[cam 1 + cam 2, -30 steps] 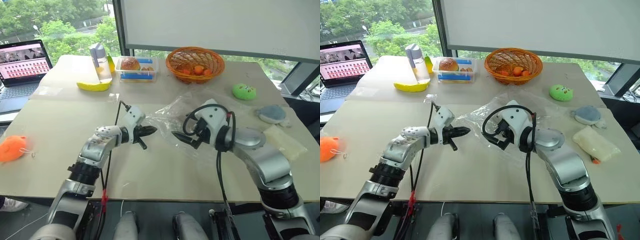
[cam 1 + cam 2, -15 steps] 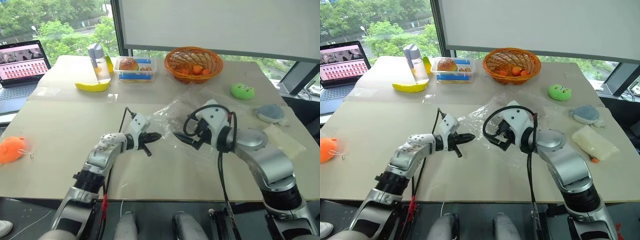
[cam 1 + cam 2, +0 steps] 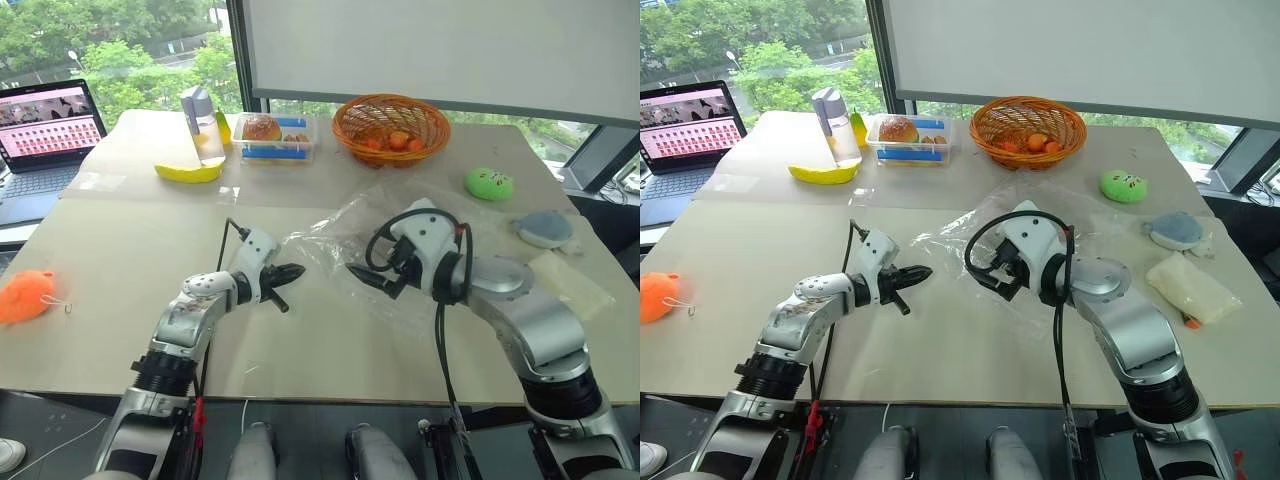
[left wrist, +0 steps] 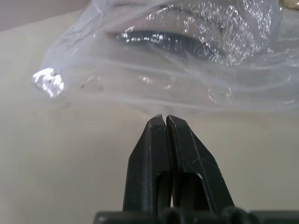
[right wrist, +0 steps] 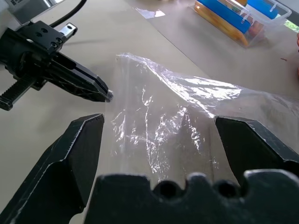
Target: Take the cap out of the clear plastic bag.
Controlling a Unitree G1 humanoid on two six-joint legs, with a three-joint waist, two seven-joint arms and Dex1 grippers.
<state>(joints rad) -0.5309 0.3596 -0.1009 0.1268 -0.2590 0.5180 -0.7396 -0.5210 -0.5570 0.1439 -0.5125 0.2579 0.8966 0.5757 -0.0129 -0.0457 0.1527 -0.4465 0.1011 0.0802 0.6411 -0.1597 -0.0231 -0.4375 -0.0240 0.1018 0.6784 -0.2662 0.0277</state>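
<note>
bag (image 3: 350, 235) mid-table | basket (image 3: 390, 128) behind | laptop (image 3: 45, 135) far left

Bright, even daylight from the windows (image 3: 120, 50) behind; glare specks on the clear plastic bag (image 4: 196, 56).

The right arm (image 3: 520, 320) covers much of the clear plastic bag (image 3: 345, 225).

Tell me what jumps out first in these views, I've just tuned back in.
The clear plastic bag lies crumpled mid-table, between the two grippers. The left gripper is shut with nothing in it, its tips just short of the bag's near edge, while the right gripper stands wide open over the plastic. Behind them, the orange basket of fruit stands out at the table's far edge.
</note>
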